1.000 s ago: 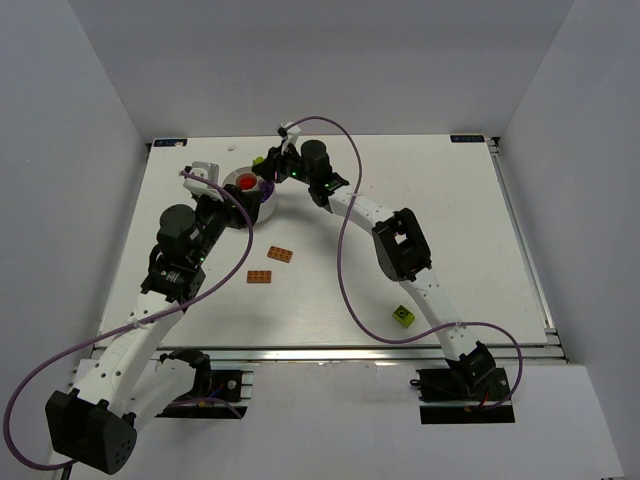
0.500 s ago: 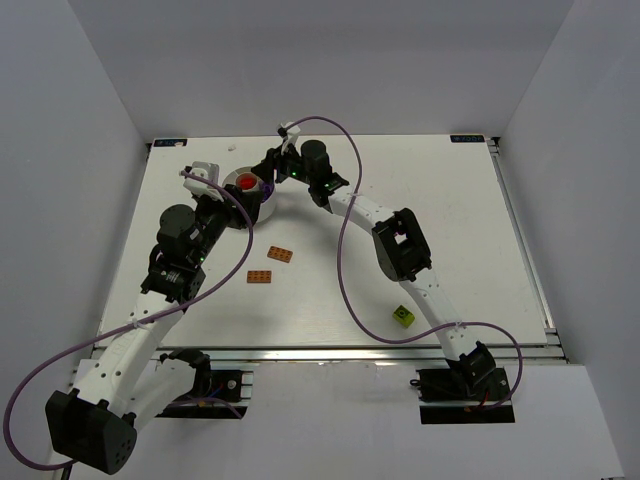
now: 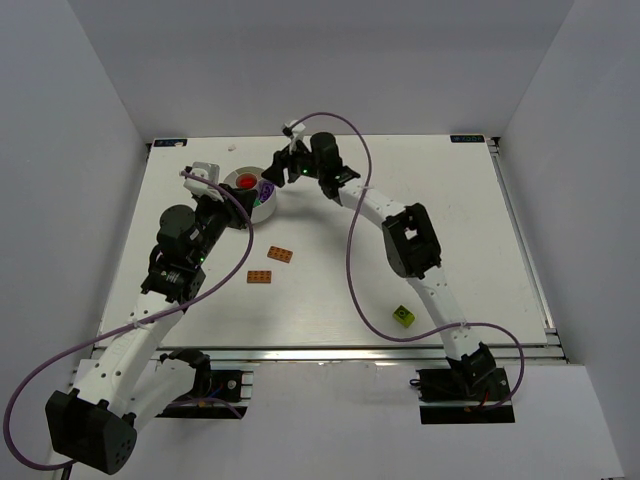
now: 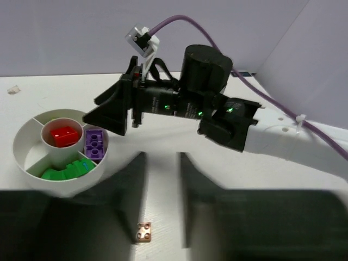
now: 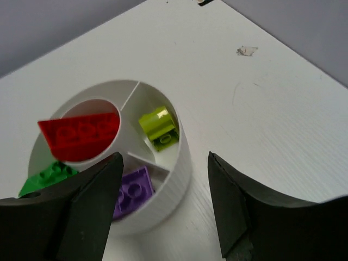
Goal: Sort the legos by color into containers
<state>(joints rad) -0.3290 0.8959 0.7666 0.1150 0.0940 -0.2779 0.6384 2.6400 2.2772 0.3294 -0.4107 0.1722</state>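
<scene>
The white divided dish point(image 5: 182, 163) holds a red piece point(image 5: 81, 133) in its middle cup, with a lime-green block point(image 5: 159, 128), a purple piece point(image 5: 133, 190) and a green brick point(image 5: 51, 174) in outer compartments. My right gripper point(image 5: 163, 212) hangs open just over the dish's near rim, holding nothing. My left gripper point(image 4: 162, 201) stands nearly closed beside the dish point(image 4: 32, 163), with bare table and one orange plate point(image 4: 143, 232) showing between its blurred fingers. Two orange plates point(image 3: 281, 254) point(image 3: 262, 277) lie on the table, and another lime-green block point(image 3: 402, 316) lies near the front.
The right arm's wrist point(image 4: 201, 76) and purple cable point(image 3: 350, 230) are to the right of the dish. The left arm point(image 3: 180, 250) stretches along the table's left side. A small white scrap point(image 5: 247, 50) lies on the table past the dish.
The right gripper has opened wider and drawn back a little to the right; the lime-green block it carried now lies in the dish. The left gripper's jaws have narrowed.
</scene>
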